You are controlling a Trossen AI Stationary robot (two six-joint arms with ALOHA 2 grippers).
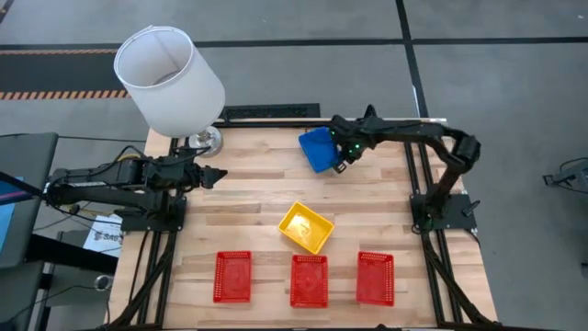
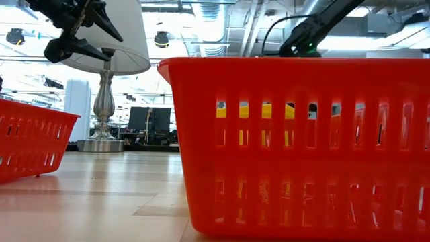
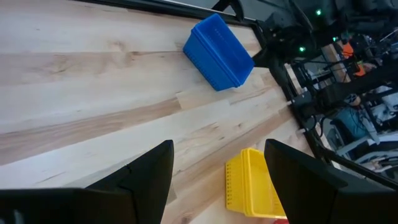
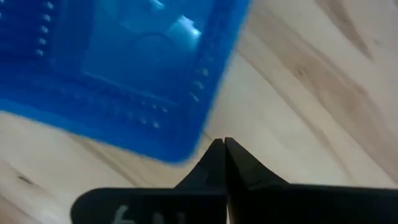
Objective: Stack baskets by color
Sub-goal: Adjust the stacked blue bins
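Note:
A blue basket [image 1: 318,149] sits askew near the table's far edge, also in the left wrist view [image 3: 217,53]. My right gripper [image 1: 342,164] points down, shut, with its tips [image 4: 224,144] just off the basket's corner. A yellow basket [image 1: 306,227] rests at mid-table. Three red baskets [image 1: 232,276] [image 1: 310,280] [image 1: 375,278] stand in a row along the near edge. My left gripper [image 1: 219,175] hangs open above the table's left side, empty. My right gripper's shut fingertips stand right beside the blue basket's corner [image 4: 194,148], coming from above. Nothing is between them. Whether they touch the basket I cannot tell.
A lamp with a white shade [image 1: 170,78] stands at the far left corner, its metal base [image 2: 101,144] on the table. Bare wood lies between the yellow basket and the left arm. In the low view a red basket [image 2: 295,141] hides most of the table behind it.

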